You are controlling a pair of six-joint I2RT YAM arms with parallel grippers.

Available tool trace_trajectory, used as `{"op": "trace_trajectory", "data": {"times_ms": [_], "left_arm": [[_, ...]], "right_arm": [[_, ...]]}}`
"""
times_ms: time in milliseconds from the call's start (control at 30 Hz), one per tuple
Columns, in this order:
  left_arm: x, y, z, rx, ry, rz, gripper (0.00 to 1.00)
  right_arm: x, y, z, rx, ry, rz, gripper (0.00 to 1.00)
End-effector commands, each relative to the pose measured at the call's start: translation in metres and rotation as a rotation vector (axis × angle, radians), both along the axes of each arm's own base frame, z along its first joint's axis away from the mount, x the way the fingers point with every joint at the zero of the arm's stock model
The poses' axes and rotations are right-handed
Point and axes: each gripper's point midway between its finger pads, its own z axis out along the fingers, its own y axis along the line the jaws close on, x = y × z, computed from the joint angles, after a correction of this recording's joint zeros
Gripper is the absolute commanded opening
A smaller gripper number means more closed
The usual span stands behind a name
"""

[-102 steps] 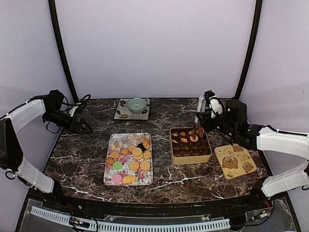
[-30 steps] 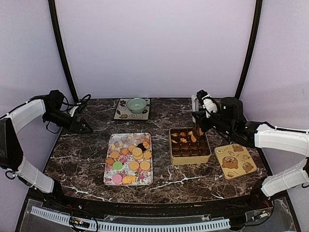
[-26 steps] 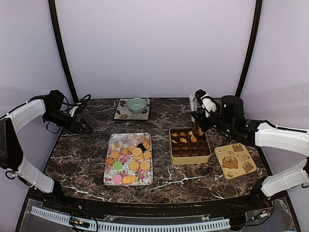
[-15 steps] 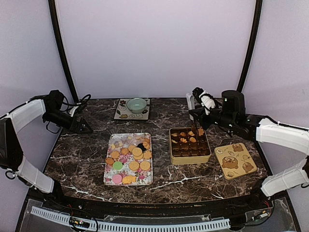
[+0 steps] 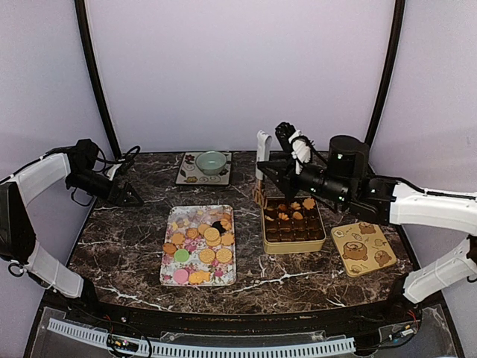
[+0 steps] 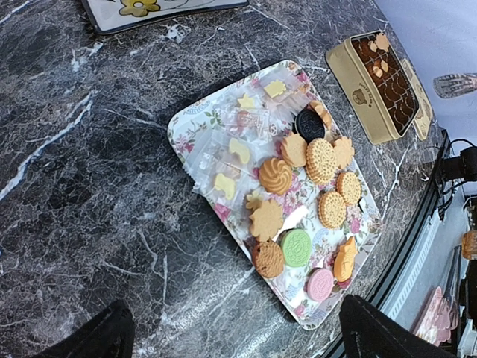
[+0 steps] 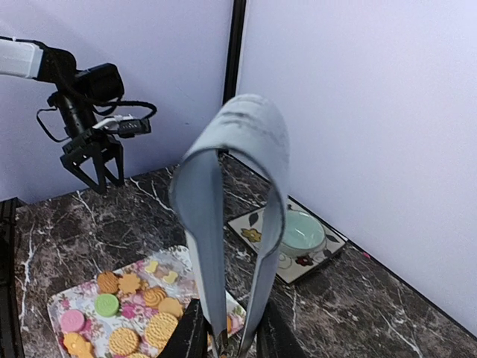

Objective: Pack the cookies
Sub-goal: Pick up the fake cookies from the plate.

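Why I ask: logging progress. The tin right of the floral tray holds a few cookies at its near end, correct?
Not quite. The tin, right of the floral tray, holds a few cookies at its far end, away from the arms' bases, not its near end. The top external view shows this.

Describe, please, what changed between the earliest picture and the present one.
The right gripper, shut on the tongs, lifted away from the cookie tin and swung left, toward the floral tray. The cookies on the tray, the bowl and the open left gripper did not move.
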Motion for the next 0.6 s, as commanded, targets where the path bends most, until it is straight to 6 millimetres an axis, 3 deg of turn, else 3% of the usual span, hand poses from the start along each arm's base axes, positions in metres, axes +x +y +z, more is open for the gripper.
{"op": "trace_trajectory", "data": {"times_ms": [0,233,333,567], "left_arm": [[0.0,0.004,0.0,0.007,0.016,0.018,0.99],[0.001,0.008,-0.002,0.04,0.014,0.031,0.99],[0.0,0.01,-0.004,0.049,0.017,0.036,0.99],[-0.004,0.014,-0.008,0.057,0.021,0.036,0.99]], "right_arm": [[-0.021,0.053,0.039,0.156,-0.059,0.067,0.13],[-0.053,0.146,0.025,0.191,-0.051,0.225,0.18],[-0.065,0.184,0.005,0.169,-0.037,0.285,0.22],[-0.074,0.233,-0.016,0.174,-0.009,0.363,0.32]]}}
